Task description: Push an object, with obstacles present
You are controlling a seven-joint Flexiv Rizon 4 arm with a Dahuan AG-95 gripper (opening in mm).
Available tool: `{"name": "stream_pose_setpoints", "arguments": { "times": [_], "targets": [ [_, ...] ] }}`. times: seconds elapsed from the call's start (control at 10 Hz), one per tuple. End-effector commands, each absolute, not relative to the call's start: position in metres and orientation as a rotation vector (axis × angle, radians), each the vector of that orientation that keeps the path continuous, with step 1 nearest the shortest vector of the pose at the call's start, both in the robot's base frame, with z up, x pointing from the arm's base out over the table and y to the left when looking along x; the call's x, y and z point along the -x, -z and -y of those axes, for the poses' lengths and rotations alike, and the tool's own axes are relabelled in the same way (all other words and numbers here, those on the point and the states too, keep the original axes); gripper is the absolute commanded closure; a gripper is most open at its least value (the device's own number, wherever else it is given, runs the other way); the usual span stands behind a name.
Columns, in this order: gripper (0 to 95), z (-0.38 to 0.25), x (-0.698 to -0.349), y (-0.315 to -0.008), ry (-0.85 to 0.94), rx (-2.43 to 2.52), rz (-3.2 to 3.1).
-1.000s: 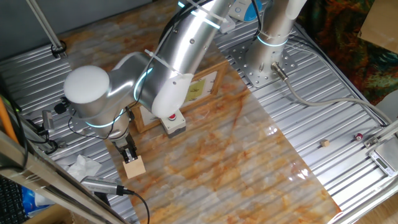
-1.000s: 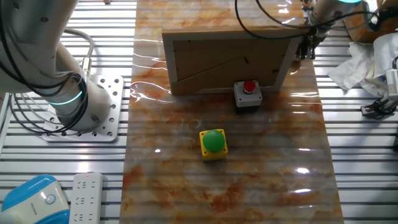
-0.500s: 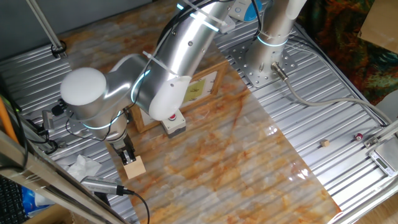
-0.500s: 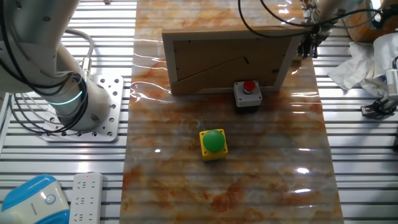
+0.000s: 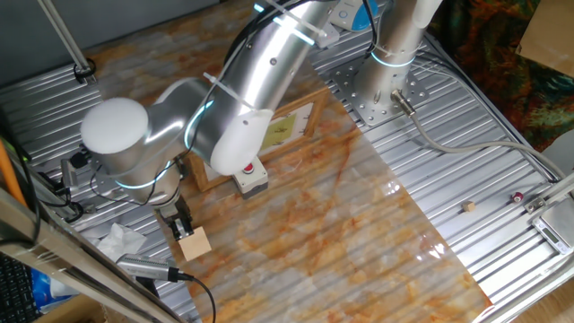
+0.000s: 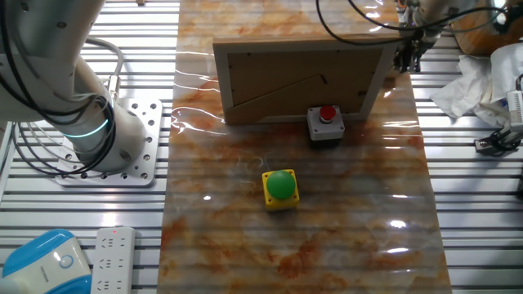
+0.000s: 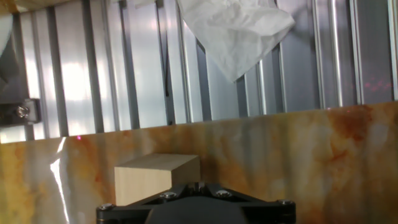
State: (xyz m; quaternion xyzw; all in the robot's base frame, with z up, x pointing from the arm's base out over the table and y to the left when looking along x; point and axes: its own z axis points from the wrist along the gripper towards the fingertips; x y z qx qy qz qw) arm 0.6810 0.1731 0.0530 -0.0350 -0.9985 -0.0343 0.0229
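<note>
The claw stands low over the bench near its edge, fingers drawn together with nothing between them. The wooden cube sits just in front of the fingertips, apparently touching them; in the hand view the cube sits to the left of the claw's tip. Behind the claw, the framed panel stands upright, with the grey box with red button just beside its base. The yellow box with green button lies well apart. Crumpled white tissue lies beyond the cube on the ribbed metal.
</note>
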Motion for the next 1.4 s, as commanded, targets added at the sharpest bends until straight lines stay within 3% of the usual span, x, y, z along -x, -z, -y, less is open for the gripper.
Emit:
{"name": "stream_pose_setpoints", "arguments": {
  "times": [0.1,1.4],
  "targets": [
    [95.0,-0.174,-0.679,-0.052,0.102,0.107,3.097],
    [95.0,-0.195,-0.680,-0.047,0.087,0.138,3.105]
  ]
}}
